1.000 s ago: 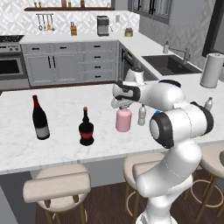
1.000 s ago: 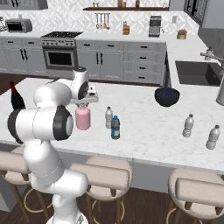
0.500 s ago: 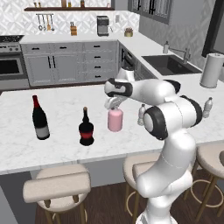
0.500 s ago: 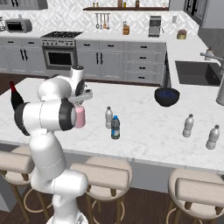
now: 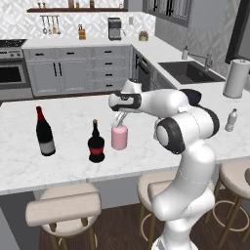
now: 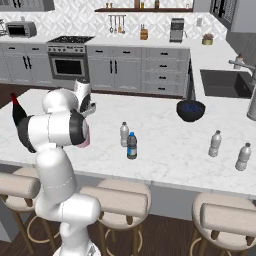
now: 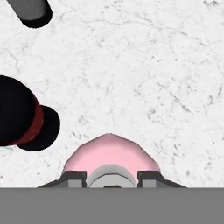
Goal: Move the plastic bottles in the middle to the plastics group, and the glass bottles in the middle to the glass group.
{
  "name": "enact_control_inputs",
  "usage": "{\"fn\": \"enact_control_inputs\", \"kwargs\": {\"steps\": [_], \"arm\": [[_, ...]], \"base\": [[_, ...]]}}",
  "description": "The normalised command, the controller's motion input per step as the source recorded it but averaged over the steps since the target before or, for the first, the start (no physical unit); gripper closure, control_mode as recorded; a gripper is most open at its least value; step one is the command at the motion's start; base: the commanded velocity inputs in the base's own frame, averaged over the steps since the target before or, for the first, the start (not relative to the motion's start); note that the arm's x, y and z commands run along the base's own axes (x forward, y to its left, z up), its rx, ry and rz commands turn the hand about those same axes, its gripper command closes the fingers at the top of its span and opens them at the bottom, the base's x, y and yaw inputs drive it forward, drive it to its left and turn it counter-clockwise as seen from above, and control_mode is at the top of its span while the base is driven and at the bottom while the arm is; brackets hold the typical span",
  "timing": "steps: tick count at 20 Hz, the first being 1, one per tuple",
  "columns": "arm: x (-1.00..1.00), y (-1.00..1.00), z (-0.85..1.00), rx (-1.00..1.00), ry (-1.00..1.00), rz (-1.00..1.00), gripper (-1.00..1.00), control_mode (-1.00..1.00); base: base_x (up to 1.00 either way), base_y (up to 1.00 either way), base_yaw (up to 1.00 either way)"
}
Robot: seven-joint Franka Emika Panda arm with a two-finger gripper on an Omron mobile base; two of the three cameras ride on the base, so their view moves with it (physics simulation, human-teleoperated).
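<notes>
Left base view: gripper [image 5: 119, 118] clamped on the neck of the pink glass bottle [image 5: 119, 137], held upright just beside the squat red-labelled bottle [image 5: 96, 143], wine bottle [image 5: 45, 133] farther left — likely so it joins the glass group without tipping. Right base view: the arm's body hides most of the pink bottle; clear plastic bottle [image 6: 124, 134] and blue-capped bottle [image 6: 132, 145] wait mid-counter, two more clear bottles [image 6: 215, 143] well apart. Hand view: fingertips [image 7: 74, 176] flank the pale neck, jaws narrowly closed around it.
</notes>
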Motion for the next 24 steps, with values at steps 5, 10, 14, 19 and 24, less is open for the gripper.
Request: {"fn": "enact_control_inputs", "kwargs": {"steps": [5, 10, 14, 19, 24], "arm": [[0.09, 0.41, 0.00, 0.00, 0.00, 0.27, 1.00, -1.00], [0.00, 0.05, -0.13, -0.01, 0.00, 0.11, 1.00, -1.00], [0.00, 0.17, -0.24, 0.00, 0.01, 0.07, 1.00, -1.00], [0.00, 0.18, -0.47, 0.00, 0.05, 0.09, 1.00, -1.00], [0.00, 0.00, 0.05, 0.00, -0.01, 0.07, 1.00, -1.00]], "base": [[0.00, 0.00, 0.00], [0.00, 0.00, 0.00], [0.00, 0.00, 0.00], [0.00, 0.00, 0.00], [0.00, 0.00, 0.00]]}}
